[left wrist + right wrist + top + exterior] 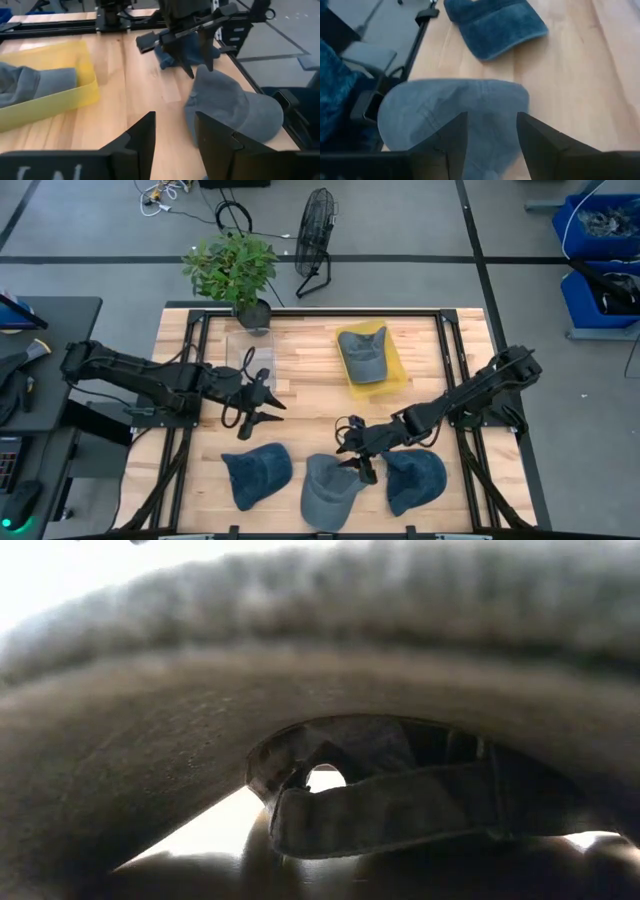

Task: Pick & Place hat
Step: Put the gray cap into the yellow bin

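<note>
Three hats lie along the table's near edge: a dark blue one at the left, a grey-blue one in the middle and a dark blue one at the right. A fourth, grey hat lies in a yellow tray at the far middle. My right gripper is open, pointing down just over the far part of the grey-blue hat; it also shows in the left wrist view. Whether it touches the hat I cannot tell. My left gripper is open and empty over the table's left middle.
A potted plant stands at the table's far left corner, with a clear box in front of it. A fan stands on the floor beyond. The grey-blue hat's brim, seen from below, fills most of the low view, with the rear opening and strap beyond it.
</note>
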Available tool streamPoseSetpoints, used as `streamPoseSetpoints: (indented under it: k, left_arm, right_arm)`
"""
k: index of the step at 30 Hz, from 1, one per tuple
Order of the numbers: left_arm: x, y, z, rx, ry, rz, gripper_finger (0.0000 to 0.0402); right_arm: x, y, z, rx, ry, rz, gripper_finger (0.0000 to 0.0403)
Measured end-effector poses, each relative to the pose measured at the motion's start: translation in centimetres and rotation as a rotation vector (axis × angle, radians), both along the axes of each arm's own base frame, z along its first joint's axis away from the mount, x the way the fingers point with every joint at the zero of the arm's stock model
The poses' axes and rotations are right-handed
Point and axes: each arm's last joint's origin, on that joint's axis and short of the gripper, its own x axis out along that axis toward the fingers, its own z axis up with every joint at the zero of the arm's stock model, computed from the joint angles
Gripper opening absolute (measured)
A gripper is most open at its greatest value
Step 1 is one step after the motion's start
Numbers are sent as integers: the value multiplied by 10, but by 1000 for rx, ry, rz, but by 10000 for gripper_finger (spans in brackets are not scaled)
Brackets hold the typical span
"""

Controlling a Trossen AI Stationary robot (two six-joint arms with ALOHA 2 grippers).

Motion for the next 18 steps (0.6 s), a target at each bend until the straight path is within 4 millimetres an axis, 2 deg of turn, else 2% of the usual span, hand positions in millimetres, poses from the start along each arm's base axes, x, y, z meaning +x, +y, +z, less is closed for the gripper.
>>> streamPoseSetpoints:
  k: [8, 12, 18]
  left_arm:
    - [0, -2, 0, 64, -13, 14, 199]
    - [0, -2, 0, 62, -12, 17, 208]
    - [0, -2, 0, 54, -11, 21, 208]
  right_arm:
    - [5, 23, -12, 65, -53, 32, 174]
    - [1, 39, -20, 78, -56, 70, 174]
    - [-8, 64, -48, 61, 24, 125, 174]
